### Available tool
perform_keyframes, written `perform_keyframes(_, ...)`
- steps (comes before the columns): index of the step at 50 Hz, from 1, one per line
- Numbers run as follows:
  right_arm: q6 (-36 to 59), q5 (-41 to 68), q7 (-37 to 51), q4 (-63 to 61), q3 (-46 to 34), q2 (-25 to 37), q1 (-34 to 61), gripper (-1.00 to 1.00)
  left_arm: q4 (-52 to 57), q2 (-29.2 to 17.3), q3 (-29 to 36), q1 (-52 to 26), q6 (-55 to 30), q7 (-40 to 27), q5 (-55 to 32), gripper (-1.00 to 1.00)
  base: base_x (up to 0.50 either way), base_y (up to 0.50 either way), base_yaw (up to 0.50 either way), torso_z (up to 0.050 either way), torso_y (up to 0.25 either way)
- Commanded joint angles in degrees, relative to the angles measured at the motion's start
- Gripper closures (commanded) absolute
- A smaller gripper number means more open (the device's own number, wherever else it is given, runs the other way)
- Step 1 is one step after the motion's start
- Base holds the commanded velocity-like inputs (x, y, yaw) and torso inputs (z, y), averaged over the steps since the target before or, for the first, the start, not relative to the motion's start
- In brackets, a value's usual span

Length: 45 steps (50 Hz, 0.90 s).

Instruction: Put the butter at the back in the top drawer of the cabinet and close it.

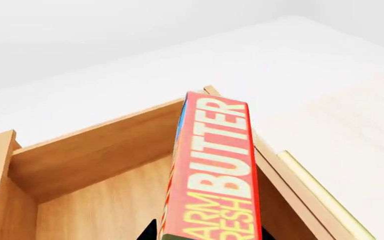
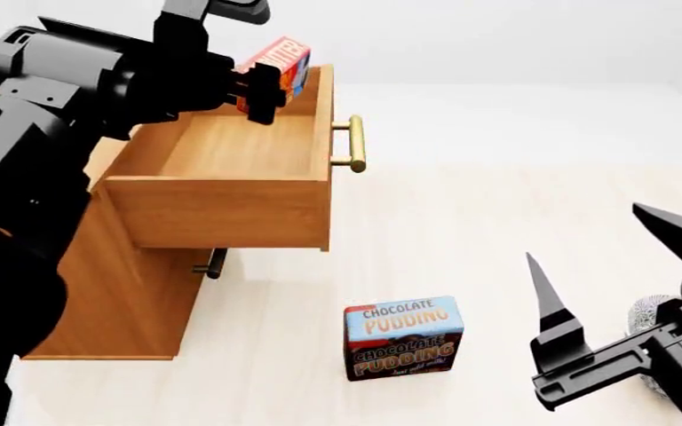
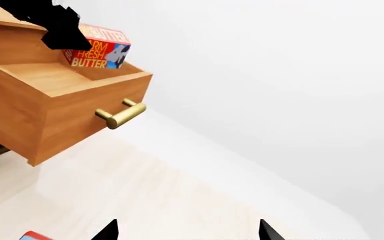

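- The butter [image 2: 280, 67] is held in the left hand [image 2: 260, 87], whose fingers are clamped on the box, up above the far right corner of the top drawer [image 2: 228, 191].
- The box is clear of the drawer floor; in the left wrist view the butter [image 1: 215, 170] rises over the drawer's inner corner, with the word BUTTER running along its red face.
- The top drawer is pulled well out of the cabinet [image 2: 128, 293], and its bare wooden floor shows.
- Its brass handle [image 2: 354, 143] sticks out to the right of the drawer front.
- A lower drawer handle [image 2: 210, 263] peeks out under the open drawer; that drawer is pushed in.
- A chocolate pudding box [image 2: 403, 338] stands upright on the floor [image 2: 460, 231], nearer than the cabinet and to its right, well apart from the drawer.
- The right hand [image 2: 607, 302] hangs low at the near right, its fingers spread wide and holding nothing, well apart from the cabinet and to the right of the pudding box.
- In the right wrist view the butter [image 3: 102, 47] shows above the drawer's far edge, partly covered by the dark left hand.
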Motion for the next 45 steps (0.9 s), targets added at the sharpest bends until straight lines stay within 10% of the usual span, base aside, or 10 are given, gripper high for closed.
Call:
perform_keyframes(1,0.05,0.15,0.18,0.00,0.20,0.13,0.18,-1.00,-1.22,0.90,-9.12,0.19,-2.61,-0.62,5.82,1.00,0.00,0.00,0.00,0.000,0.000)
perform_keyframes(45,-0.05,1.00,1.36,0.00,1.33,0.15,-0.24,-1.00,-1.23,5.31,-60.44,5.84,-12.73,5.82,62.43,1.00,0.00,0.00,0.00,0.000,0.001)
